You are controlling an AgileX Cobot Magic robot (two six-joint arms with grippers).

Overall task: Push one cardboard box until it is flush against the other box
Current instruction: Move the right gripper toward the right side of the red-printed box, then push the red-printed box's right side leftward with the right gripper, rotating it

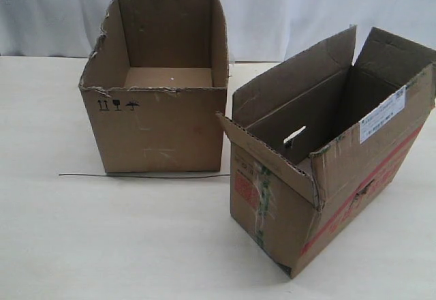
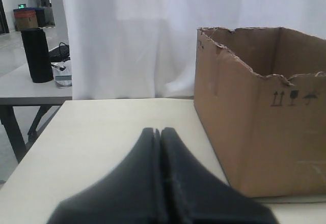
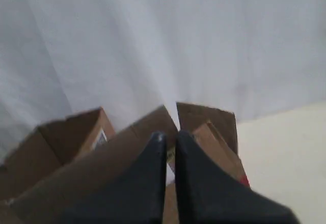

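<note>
The narrower cardboard box [image 1: 327,177] stands right of centre, turned at an angle, flaps upright, with a red label, green-printed tape and a red stripe. The wider torn-rimmed box [image 1: 160,126] stands to its left, with black symbols on its front. A wedge-shaped gap separates them; only the narrow box's front flap corner comes close to the wide box's right edge. Neither gripper appears in the exterior view. My left gripper [image 2: 159,130] is shut, well above the table, beside the wider box [image 2: 254,127]. My right gripper [image 3: 170,135] is shut, a slit between its tips, with the narrower box's flaps [image 3: 206,119] ahead of it.
A thin dark rod [image 1: 136,175] lies on the table along the wider box's front base. A white curtain [image 1: 286,7] hangs behind. Off the table's left edge stands a side table [image 2: 25,89] with a black cylinder [image 2: 36,55].
</note>
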